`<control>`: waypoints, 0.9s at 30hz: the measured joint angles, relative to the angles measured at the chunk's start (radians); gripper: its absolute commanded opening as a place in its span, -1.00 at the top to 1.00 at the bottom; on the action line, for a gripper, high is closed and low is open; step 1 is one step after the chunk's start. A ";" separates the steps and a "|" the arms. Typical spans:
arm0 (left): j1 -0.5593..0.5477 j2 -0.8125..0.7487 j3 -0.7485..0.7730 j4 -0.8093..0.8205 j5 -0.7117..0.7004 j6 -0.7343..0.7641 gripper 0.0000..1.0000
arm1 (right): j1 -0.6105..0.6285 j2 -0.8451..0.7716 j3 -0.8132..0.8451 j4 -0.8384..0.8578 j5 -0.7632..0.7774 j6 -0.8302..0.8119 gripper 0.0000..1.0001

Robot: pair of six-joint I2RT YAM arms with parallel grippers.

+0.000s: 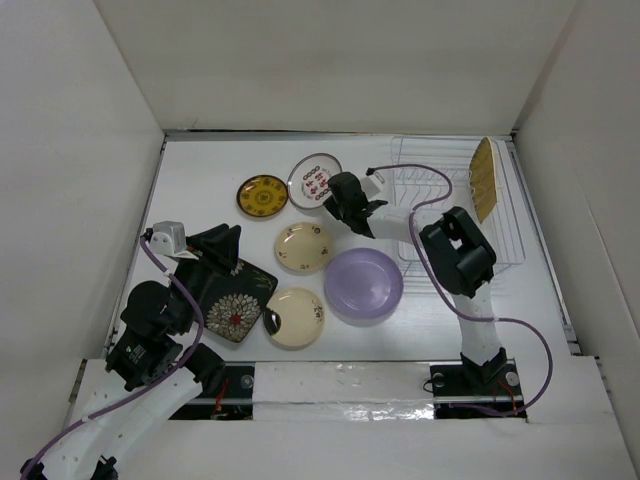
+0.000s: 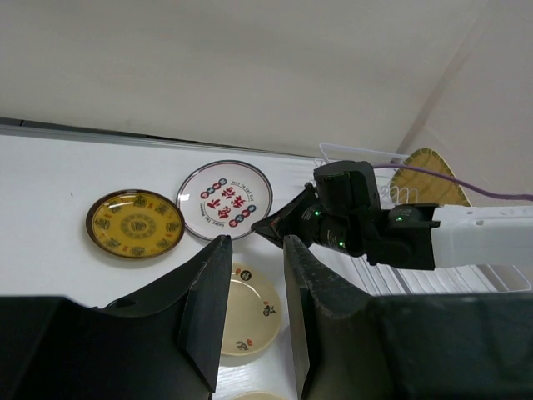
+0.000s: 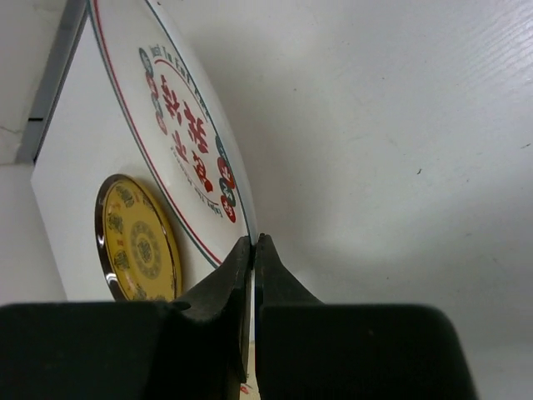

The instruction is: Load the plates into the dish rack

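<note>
The white wire dish rack (image 1: 455,160) stands at the back right with the mustard plate (image 1: 483,178) upright in it. My right gripper (image 1: 333,193) is shut on the right rim of the white plate with red marks (image 1: 312,176); the right wrist view shows the rim (image 3: 187,158) pinched between the jaws of the right gripper (image 3: 253,242). My left gripper (image 1: 226,246) is open and empty over the far corner of the black flowered square plate (image 1: 238,305). On the table lie the dark-yellow patterned plate (image 1: 262,195), two cream plates (image 1: 303,247) (image 1: 294,318) and the lavender plate (image 1: 363,284).
White walls close in the table on the left, back and right. In the left wrist view the left gripper (image 2: 255,279) frames a cream plate (image 2: 246,321), with the right arm (image 2: 466,237) reaching across in front of the rack (image 2: 350,153).
</note>
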 measured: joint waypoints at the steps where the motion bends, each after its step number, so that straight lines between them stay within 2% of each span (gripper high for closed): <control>1: 0.000 0.000 0.000 0.000 0.000 0.000 0.43 | 0.008 -0.010 0.000 -0.004 0.019 -0.018 1.00; 8: 0.000 0.000 0.000 0.000 0.000 0.000 0.43 | 0.045 -0.155 -0.042 -0.007 0.121 -0.185 1.00; 17: 0.000 0.000 0.000 0.000 -0.001 0.000 0.43 | 0.022 -0.525 -0.230 0.068 0.188 -0.427 1.00; 22: 0.000 -0.007 0.000 0.000 -0.001 0.000 0.42 | -0.130 -0.769 -0.310 -0.008 0.234 -0.603 1.00; 27: 0.000 -0.022 0.000 0.001 -0.002 0.000 0.42 | -0.289 -0.874 -0.307 -0.145 0.331 -0.785 1.00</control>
